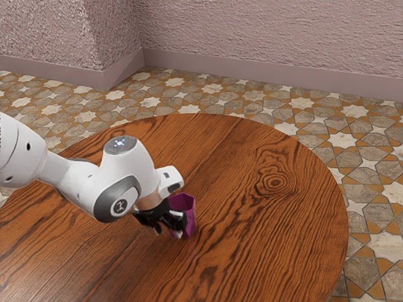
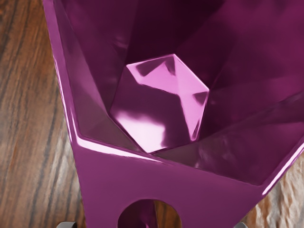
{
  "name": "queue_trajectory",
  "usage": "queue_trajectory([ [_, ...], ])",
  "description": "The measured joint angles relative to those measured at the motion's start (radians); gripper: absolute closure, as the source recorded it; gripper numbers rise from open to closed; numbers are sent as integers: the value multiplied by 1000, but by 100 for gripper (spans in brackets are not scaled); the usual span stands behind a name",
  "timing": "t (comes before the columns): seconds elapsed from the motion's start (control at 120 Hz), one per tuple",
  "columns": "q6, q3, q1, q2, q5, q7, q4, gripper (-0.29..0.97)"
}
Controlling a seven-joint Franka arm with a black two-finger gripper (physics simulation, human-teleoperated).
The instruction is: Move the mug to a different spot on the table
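Reaching arm: comes in from the exterior view's left, low over the wooden counter.
Gripper: black, pressed close against the purple mug; I cannot tell whether it has hold of it.
Mug: faceted, upright on the counter, well in from the rim; the wrist view looks into its open top, handle side nearest the gripper.

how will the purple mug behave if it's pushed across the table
The mug looks rigid and glossy, so probably slippery to grip. Its flat-faceted walls and flat base should keep it from rolling. It is empty inside, so likely light, sliding easily on the smooth table.
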Motion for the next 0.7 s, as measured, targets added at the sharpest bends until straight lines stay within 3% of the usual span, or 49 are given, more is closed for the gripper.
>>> queue_trajectory([
  [0.7, 137, 4, 12, 42, 70, -49, 4, 55],
])
